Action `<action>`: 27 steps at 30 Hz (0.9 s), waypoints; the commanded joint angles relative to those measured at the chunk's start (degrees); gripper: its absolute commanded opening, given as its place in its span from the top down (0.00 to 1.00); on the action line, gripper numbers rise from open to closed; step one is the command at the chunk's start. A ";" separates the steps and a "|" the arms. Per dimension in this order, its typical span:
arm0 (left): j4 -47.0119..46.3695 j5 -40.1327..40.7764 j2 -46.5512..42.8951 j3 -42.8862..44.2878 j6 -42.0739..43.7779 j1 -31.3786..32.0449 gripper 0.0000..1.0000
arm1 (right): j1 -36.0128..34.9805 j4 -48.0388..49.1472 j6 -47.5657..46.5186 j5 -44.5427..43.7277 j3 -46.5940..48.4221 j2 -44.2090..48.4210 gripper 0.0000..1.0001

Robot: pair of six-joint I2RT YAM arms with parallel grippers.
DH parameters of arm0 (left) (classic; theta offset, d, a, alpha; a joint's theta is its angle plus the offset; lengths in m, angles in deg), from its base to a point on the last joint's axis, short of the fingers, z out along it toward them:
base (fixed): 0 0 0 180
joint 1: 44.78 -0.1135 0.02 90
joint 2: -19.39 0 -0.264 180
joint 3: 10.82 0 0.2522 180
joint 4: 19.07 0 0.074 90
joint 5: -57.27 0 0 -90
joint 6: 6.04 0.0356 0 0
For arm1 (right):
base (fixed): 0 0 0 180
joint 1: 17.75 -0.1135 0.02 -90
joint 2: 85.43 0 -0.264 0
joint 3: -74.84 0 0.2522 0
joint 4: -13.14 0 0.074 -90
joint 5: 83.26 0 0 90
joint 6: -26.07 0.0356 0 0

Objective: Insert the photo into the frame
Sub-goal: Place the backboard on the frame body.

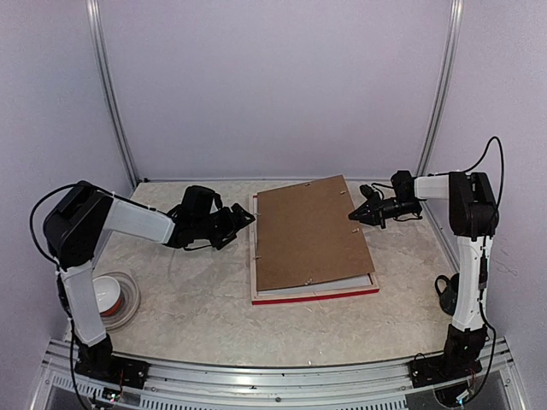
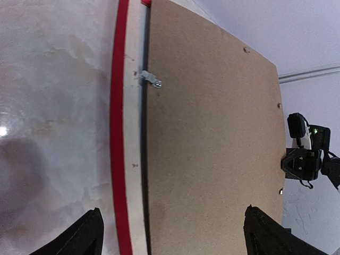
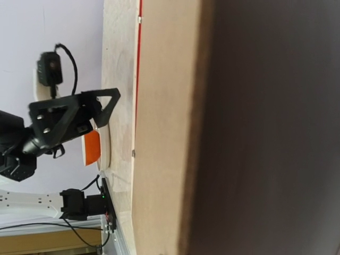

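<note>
**Two arms flank a face-down frame covered by its backing board**

The left end effector (image 1: 243,219) hovers with its fingers spread wide and holds nothing. It is just beside the far left corner of the frame (image 1: 316,295). The right end effector (image 1: 355,216) is pinched closed on the right edge of the brown backing board (image 1: 312,231).

The frame lies face down, a little right of the middle of the surface (image 1: 188,312) and reaching towards its far edge. Its red front shows only as a thin line along the near and left sides, with pale wood above it. The board is held tilted over the frame, its right edge raised, slightly skewed, leaving a pale strip bare on the left and near sides. A small metal clip (image 2: 151,81) sits at the board's left edge. A round white dish (image 1: 114,295) stands near the surface's near left corner.

The photo is not in view. It may lie under the board, but nothing confirms that.

A paper print is likely light, floppy and easy to crease or smudge, so it is best taken by its margin near a corner. The frame looks rigid, and a side rail would give a firm hold. The thin, stiff board is lifted by one edge.
</note>
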 commanded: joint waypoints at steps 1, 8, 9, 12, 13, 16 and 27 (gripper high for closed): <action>1.69 -3.26 4.34 7.08 3.16 2.44 0.10 | -1.44 2.97 -2.09 -3.83 -0.74 -1.76 1.00; 3.75 -4.53 8.21 11.02 4.70 4.55 0.12 | -1.61 4.29 -0.65 -3.78 -1.32 -1.62 1.00; 3.99 -4.48 8.29 11.05 5.04 5.01 0.12 | -1.62 4.63 -0.25 -3.62 -1.43 -1.56 1.00; 6.22 -3.74 8.35 11.86 6.20 6.46 0.13 | -1.62 5.90 0.93 -3.26 -1.70 -1.34 1.00; 7.51 -3.23 8.39 12.34 6.63 6.92 0.13 | -1.63 6.15 1.22 -3.15 -1.77 -1.22 1.00; 10.73 -0.92 8.36 12.71 7.51 8.02 0.13 | -1.63 6.82 1.98 -3.10 -2.01 -1.12 1.00; 7.62 -0.99 4.71 4.83 4.44 7.83 0.12 | -0.47 27.02 14.23 6.23 -12.22 1.68 1.00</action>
